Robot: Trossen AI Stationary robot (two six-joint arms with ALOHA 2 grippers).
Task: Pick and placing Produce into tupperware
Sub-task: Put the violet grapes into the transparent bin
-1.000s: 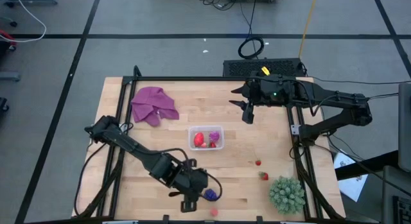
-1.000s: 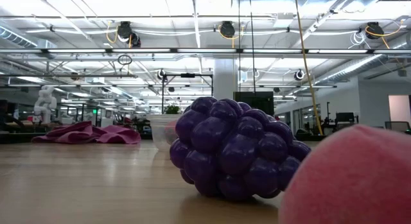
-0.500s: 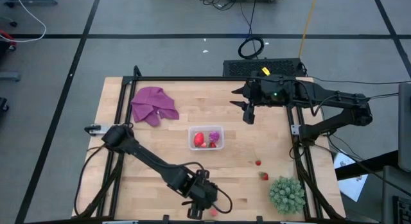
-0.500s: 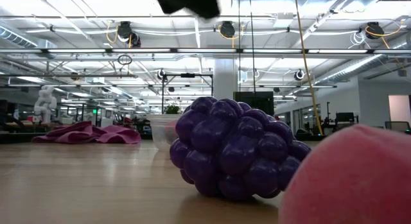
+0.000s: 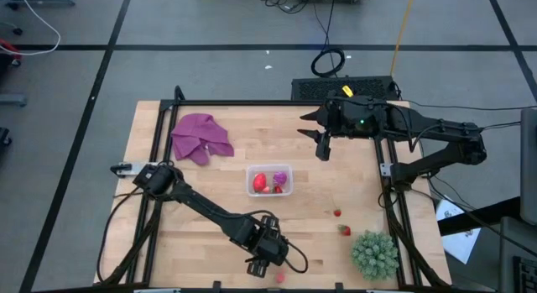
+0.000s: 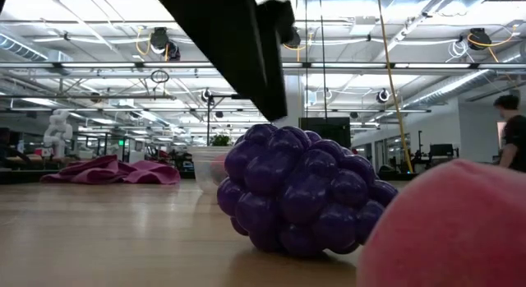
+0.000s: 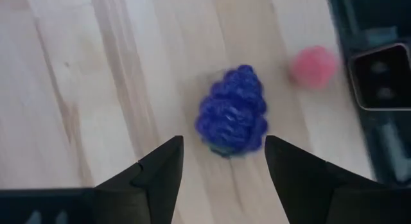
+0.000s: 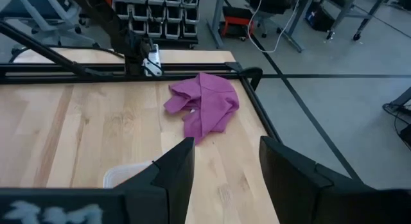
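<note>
Our left claw [image 7: 221, 163] has swung along the counter's [image 5: 210, 196] near edge and now hangs over the dark blue-purple berry [image 7: 232, 117], fingers apart on either side of it, not yet touching (the pink fruit [image 7: 313, 65] lies just beside). We judge a pick is about to start. The tub [image 5: 269, 180] sits mid-counter already holding some fruit. Our right claw [image 8: 221, 166] waits, fingers apart and empty, near the far edge
</note>
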